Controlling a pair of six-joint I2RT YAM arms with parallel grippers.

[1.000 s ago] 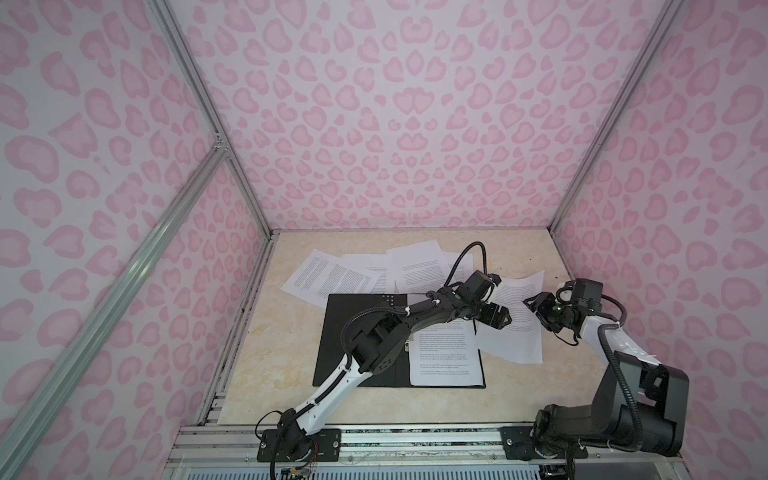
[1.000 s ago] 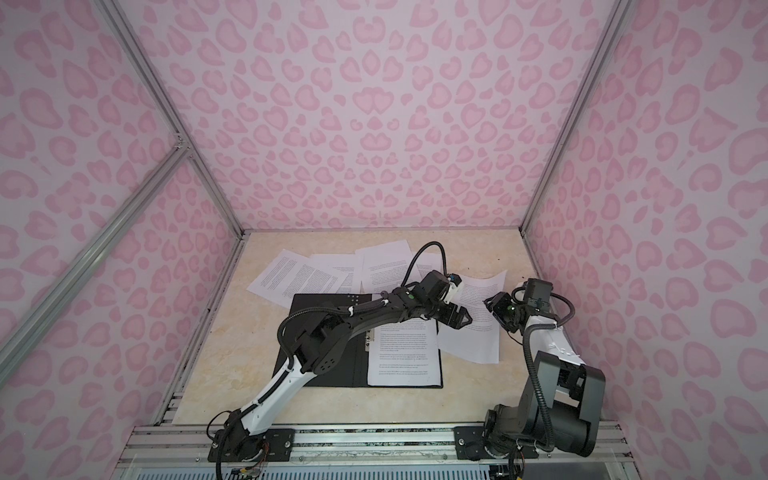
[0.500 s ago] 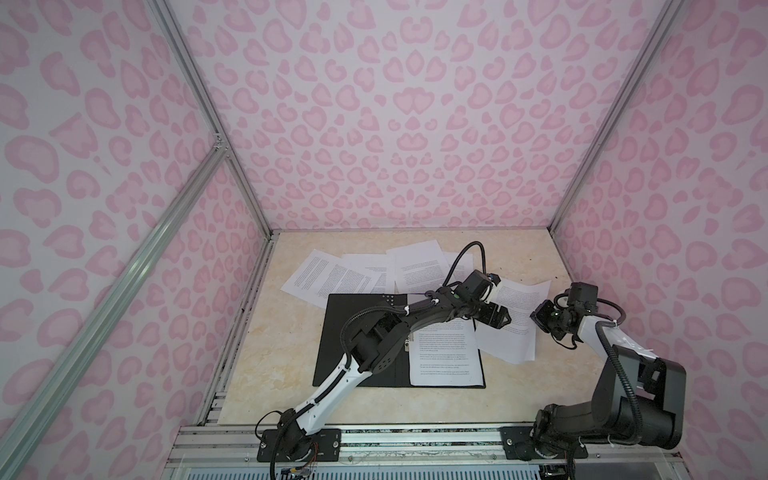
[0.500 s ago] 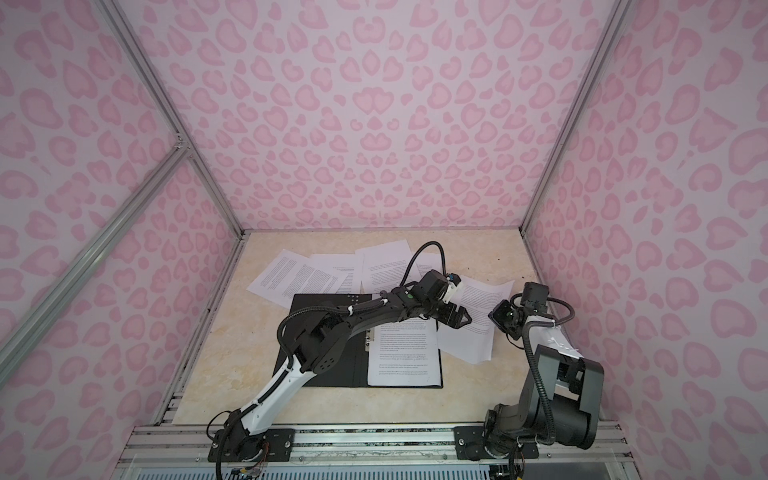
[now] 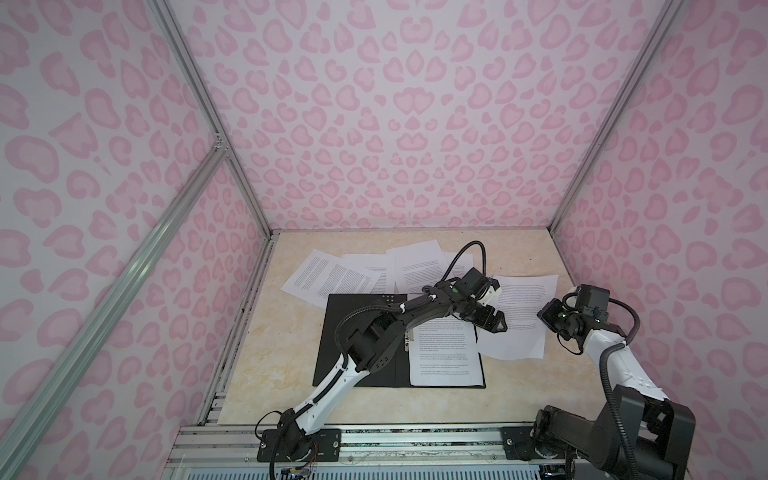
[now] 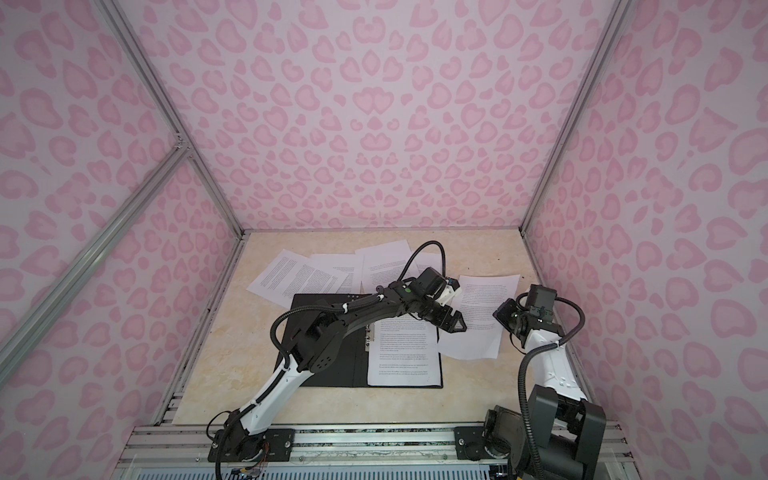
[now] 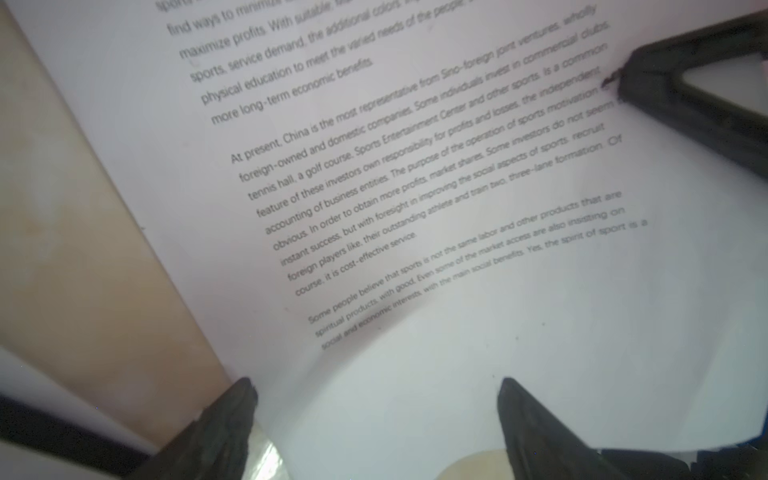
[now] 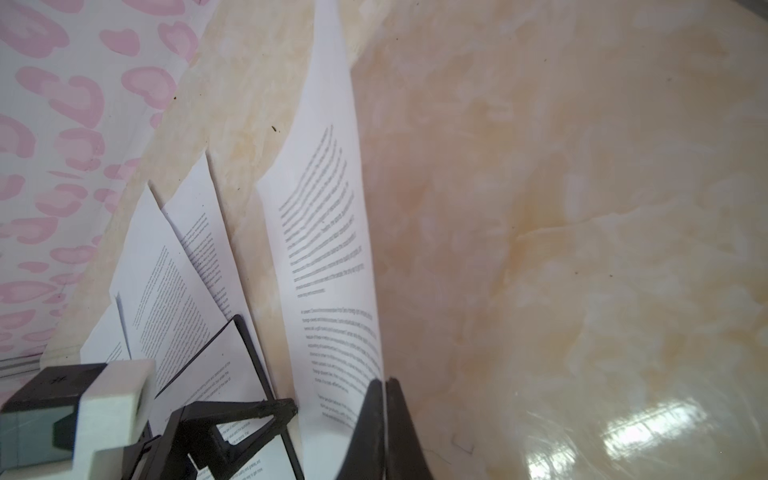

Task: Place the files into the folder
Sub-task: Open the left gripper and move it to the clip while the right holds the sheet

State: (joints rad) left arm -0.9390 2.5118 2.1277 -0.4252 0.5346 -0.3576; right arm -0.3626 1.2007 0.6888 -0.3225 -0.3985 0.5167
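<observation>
Our right end effector (image 8: 384,384) is clenched on the edge of 1 printed sheet (image 8: 328,249), which lies bowed just right of the folder (image 5: 395,376), 1 corner reaching the folder's right edge. Our left end effector (image 7: 376,380) hangs released, jaws spread, above that same sheet. We see 1 sheet (image 5: 444,353) lying on the folder's right half and more files (image 5: 332,276) fanned on the tabletop (image 5: 282,353) behind the folder.

Now the right gripper (image 8: 384,380) tight on a sheet (image 8: 328,249) edge.
</observation>
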